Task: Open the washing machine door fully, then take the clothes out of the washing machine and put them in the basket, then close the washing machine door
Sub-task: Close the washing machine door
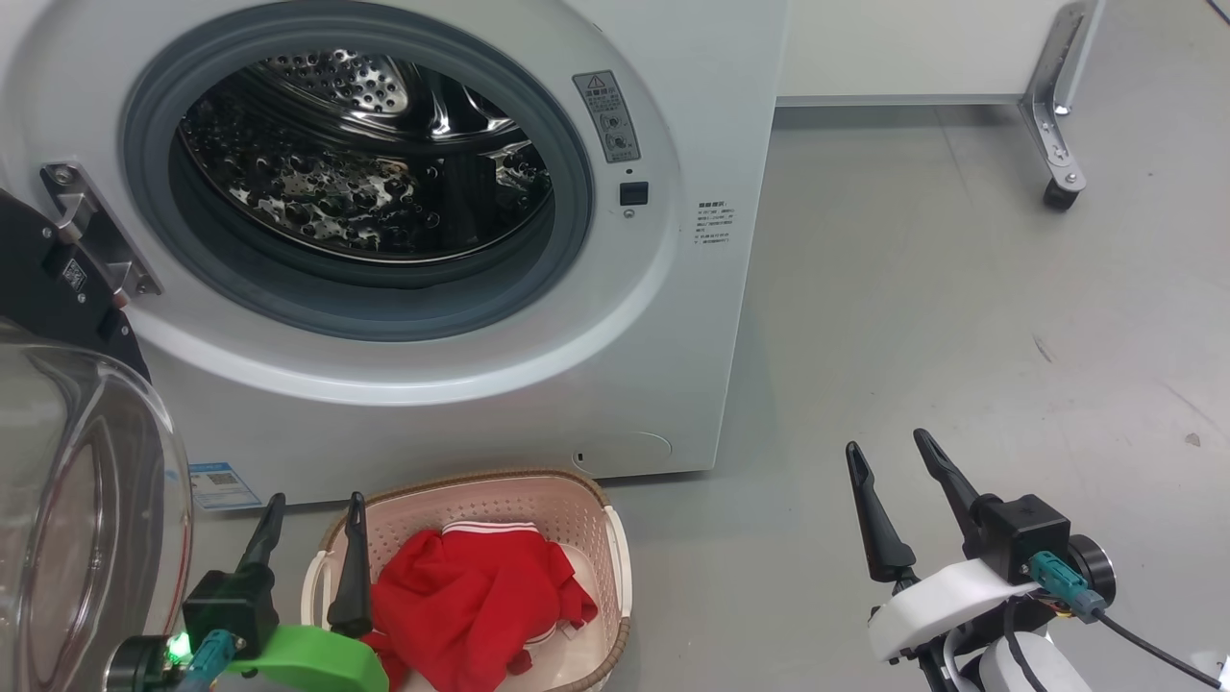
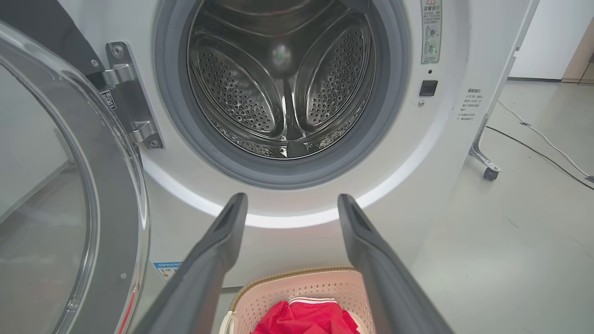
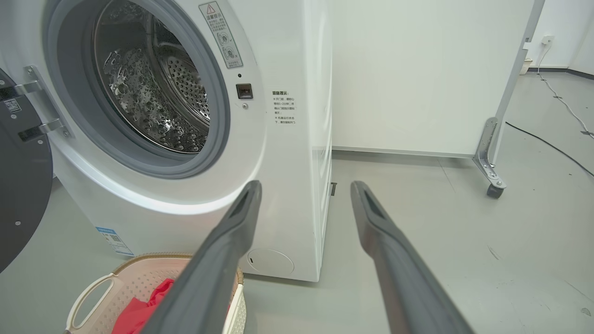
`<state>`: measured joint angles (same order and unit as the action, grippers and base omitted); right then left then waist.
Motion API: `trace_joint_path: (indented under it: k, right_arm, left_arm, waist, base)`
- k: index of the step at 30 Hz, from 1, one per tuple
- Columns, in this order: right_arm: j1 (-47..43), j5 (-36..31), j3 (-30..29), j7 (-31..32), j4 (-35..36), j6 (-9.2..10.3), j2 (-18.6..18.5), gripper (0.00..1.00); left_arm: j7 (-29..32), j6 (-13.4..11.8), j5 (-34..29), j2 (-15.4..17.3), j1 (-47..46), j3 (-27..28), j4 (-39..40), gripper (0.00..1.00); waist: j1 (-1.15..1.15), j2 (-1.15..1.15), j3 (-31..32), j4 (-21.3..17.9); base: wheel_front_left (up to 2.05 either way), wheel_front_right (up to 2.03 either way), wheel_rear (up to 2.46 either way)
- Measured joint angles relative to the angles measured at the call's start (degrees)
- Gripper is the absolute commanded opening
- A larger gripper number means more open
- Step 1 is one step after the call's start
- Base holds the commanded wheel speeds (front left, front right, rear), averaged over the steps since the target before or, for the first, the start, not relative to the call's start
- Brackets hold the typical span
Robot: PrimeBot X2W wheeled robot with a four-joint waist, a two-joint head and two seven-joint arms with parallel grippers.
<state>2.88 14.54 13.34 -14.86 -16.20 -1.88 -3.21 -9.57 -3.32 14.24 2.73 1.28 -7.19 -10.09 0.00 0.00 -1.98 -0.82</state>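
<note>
Head view: left gripper [image 1: 317, 500], jaws apart, by the basket [image 1: 480, 478] rim; right gripper [image 1: 886, 442], also apart, over grey floor [image 1: 961, 336].

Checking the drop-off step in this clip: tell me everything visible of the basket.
The basket is a small pale pink plastic tub, rounded rectangle, its walls perforated, with a brown woven-look rim and white side handles. It stands upright on the grey floor just before the washing machine, below its round opening. The red clothes lie heaped inside. The left claw overlaps its left edge in the head view; contact cannot be told.
</note>
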Motion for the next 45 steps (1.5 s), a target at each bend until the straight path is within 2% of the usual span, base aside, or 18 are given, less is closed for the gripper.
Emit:
trace_joint_path:
  k: [45]
  right_arm:
    - [-0.1, 0.0, -0.4, 0.0, 0.1, -0.05, 0.2, 1.0]
  left_arm:
    - [3.0, -1.4, -1.5, 0.1, 2.4, -0.6, 5.6, 1.0]
  waist:
    - [0.0, 0.0, 1.0, 0.4]
  base:
    - [-0.19, 0.19, 0.0]
